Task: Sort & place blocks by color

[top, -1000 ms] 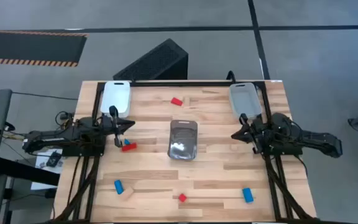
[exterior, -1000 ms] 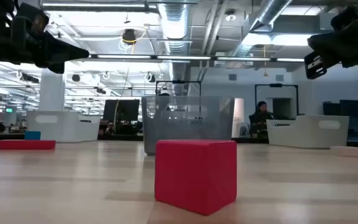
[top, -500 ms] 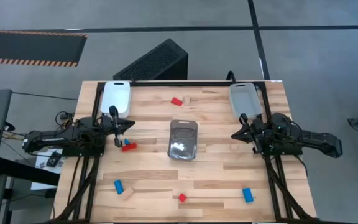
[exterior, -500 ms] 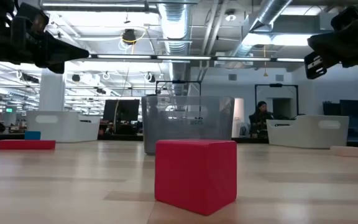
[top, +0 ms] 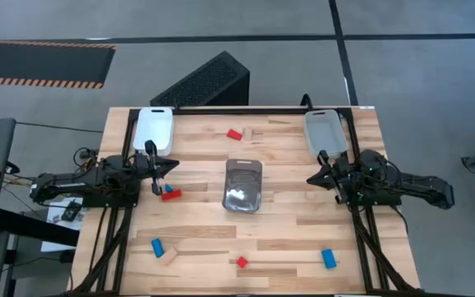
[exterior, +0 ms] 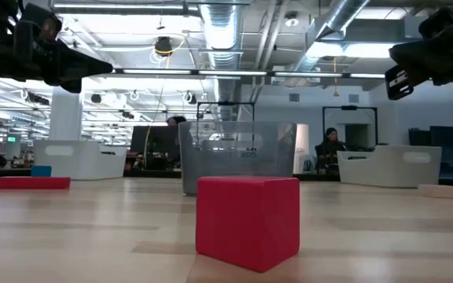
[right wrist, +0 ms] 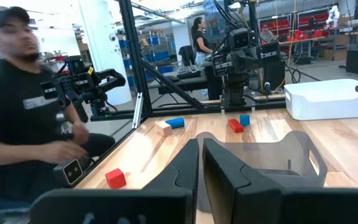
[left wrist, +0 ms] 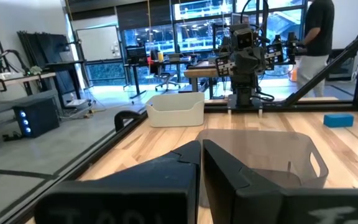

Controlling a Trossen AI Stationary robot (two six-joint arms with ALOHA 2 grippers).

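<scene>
While the left claw sits shut and the right one slightly open, the clear tray (top: 243, 186), white tray (top: 154, 128) and grey tray (top: 325, 130) hold no blocks.

Wooden table (top: 287, 231) with blocks (top: 171, 195), trays (top: 243, 185)

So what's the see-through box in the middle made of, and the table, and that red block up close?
The see-through box looks like clear, glossy plastic: the room shows through its walls. The table seems to be light wood, in joined planks with visible grain. The red block has a smooth, matte red coat; it is probably painted wood, but that cannot be told for sure.
</scene>
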